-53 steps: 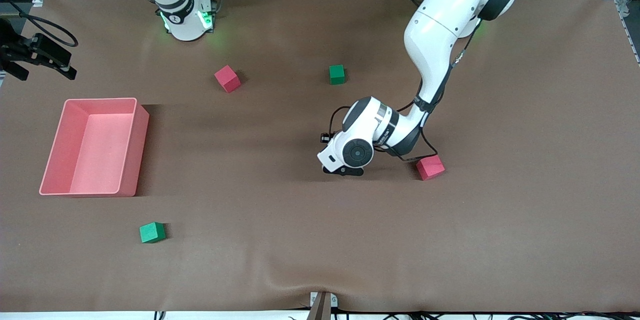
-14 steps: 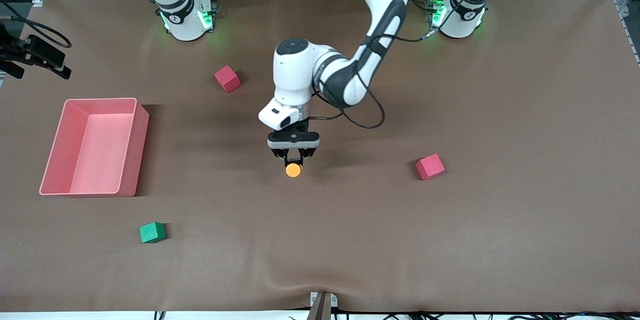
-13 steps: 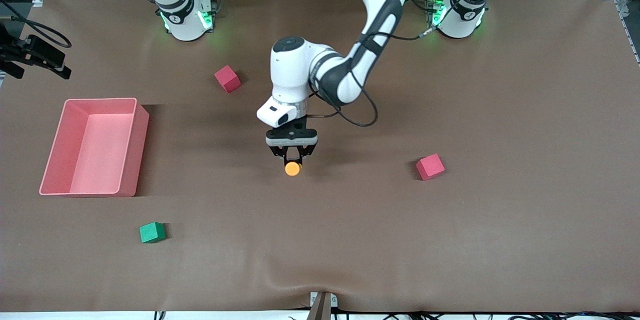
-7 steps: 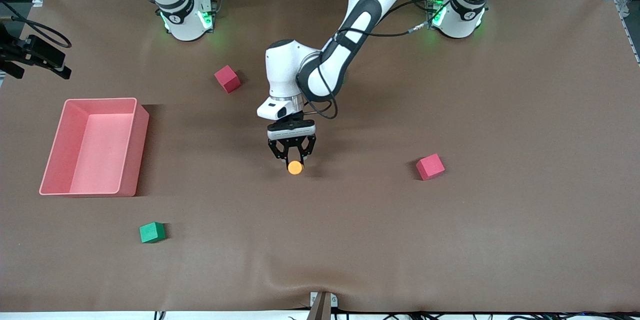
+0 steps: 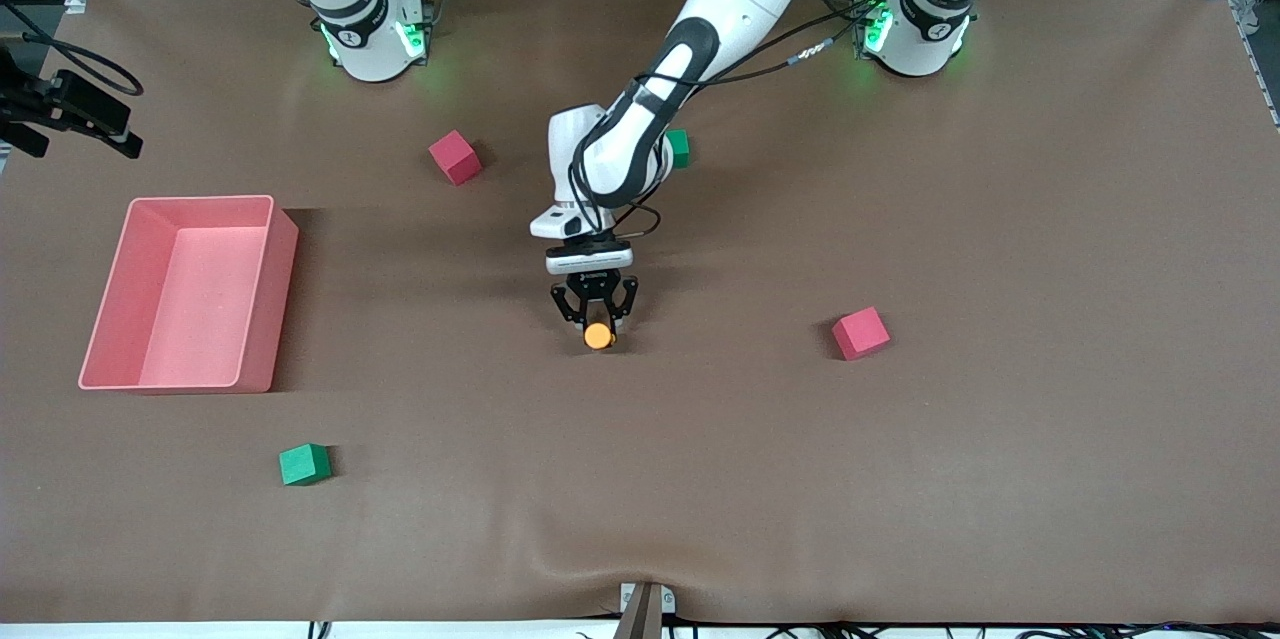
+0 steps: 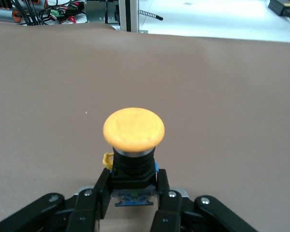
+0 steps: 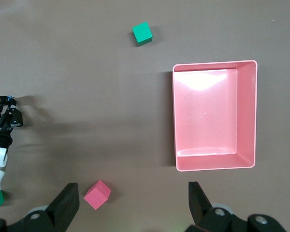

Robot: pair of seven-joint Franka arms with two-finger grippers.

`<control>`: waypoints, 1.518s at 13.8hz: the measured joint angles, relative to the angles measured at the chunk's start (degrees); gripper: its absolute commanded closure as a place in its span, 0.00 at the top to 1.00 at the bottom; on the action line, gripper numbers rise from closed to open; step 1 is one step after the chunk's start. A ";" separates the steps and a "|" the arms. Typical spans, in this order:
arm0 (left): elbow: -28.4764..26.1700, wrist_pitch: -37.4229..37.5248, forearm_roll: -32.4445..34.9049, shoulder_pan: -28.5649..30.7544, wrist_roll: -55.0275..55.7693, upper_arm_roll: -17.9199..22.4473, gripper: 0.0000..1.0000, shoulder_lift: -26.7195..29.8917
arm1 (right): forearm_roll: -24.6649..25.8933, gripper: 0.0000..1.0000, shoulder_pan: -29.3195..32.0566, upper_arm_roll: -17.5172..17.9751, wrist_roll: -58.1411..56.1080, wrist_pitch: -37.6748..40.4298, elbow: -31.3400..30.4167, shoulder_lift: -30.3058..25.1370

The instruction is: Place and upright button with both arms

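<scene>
Brown table [image 5: 1000, 479] has two red cubes [image 5: 455, 157] [image 5: 861, 333], two green cubes [image 5: 304, 464] [image 5: 679, 148] and one pink bin [image 5: 188, 292]. Left gripper [image 5: 596, 317] sits mid-table, fingers [image 6: 99, 193] pinched on the button [image 5: 598, 336] by its black body, orange cap facing out. Right gripper [image 7: 135, 208] waits high above the table near its own end, jaws spread wide, holding nothing.
</scene>
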State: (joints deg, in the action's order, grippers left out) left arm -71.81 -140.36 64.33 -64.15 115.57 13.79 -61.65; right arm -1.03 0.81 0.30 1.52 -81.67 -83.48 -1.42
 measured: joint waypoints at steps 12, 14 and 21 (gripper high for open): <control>0.26 2.43 12.07 -0.96 11.09 -0.18 1.00 -2.59 | 0.00 1.00 0.01 -0.02 0.00 0.02 0.00 0.03; 0.96 2.43 10.72 -0.99 11.77 -0.99 1.00 -2.48 | 0.00 1.00 0.01 -0.02 0.00 0.04 0.00 0.03; 1.29 12.48 -2.01 -1.52 5.14 -11.12 1.00 -0.38 | 0.00 1.00 0.09 -0.06 0.00 0.07 0.00 0.04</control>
State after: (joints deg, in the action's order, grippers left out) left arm -70.51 -127.89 62.32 -65.67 120.71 2.67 -62.03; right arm -1.03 0.90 0.24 1.52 -81.60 -83.48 -1.38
